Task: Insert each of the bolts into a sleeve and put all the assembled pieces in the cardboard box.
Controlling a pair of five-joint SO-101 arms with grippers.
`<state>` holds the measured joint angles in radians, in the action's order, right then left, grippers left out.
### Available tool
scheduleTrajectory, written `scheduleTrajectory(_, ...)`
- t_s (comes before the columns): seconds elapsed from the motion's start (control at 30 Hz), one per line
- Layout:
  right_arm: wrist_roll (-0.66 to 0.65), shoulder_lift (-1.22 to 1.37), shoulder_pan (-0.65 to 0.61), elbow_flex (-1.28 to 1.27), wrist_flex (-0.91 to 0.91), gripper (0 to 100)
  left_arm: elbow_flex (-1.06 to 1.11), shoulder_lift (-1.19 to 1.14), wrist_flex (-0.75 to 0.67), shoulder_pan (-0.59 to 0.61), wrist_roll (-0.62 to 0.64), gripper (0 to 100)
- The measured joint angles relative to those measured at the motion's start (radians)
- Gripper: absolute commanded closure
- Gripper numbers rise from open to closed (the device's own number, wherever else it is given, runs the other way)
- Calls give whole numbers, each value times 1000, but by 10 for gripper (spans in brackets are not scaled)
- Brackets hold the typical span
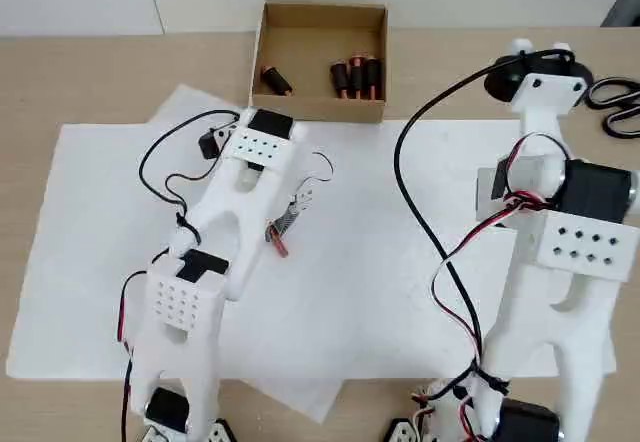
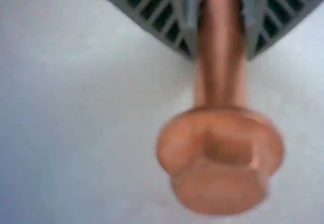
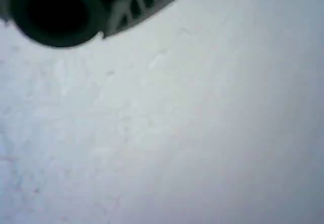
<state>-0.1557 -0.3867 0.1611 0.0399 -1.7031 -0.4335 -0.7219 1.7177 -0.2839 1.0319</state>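
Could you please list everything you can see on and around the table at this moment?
Table: one, light wood.
Paper sheets: overlapping, white, over the table's middle.
Cardboard box: one, brown, at the paper's far edge.
Assembled pieces: four, copper and black, inside the box.
Scissors: one pair, dark, far right.
Bolt: one, copper, held above the paper.
Sleeve: one, black, over a pale surface.
Left claw: one, grey, shut on the bolt.
Right claw: one, grey, beside the sleeve.
Left arm, Right arm: white, near edge.
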Motion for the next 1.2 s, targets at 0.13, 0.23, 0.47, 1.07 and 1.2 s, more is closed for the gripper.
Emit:
scheduleTrajectory(0.13, 0, 0, 0, 0, 0, 995, 2, 0, 2, -25, 3, 993)
scheduleTrajectory(0.23, 0, 0, 0, 0, 0, 995, -18, -3, 14, -54, 8, 993)
scheduleTrajectory(0.47, 0, 0, 0, 0, 0, 995, -149, 6, 14, -126, 5, 993)
scheduleTrajectory(1.07, 0, 0, 0, 0, 9, 995, -127, 235, 20, -5, -951, 992)
scheduleTrajectory(1.2, 0, 0, 0, 0, 9, 995, -25, 236, 20, 68, -1143, 992)
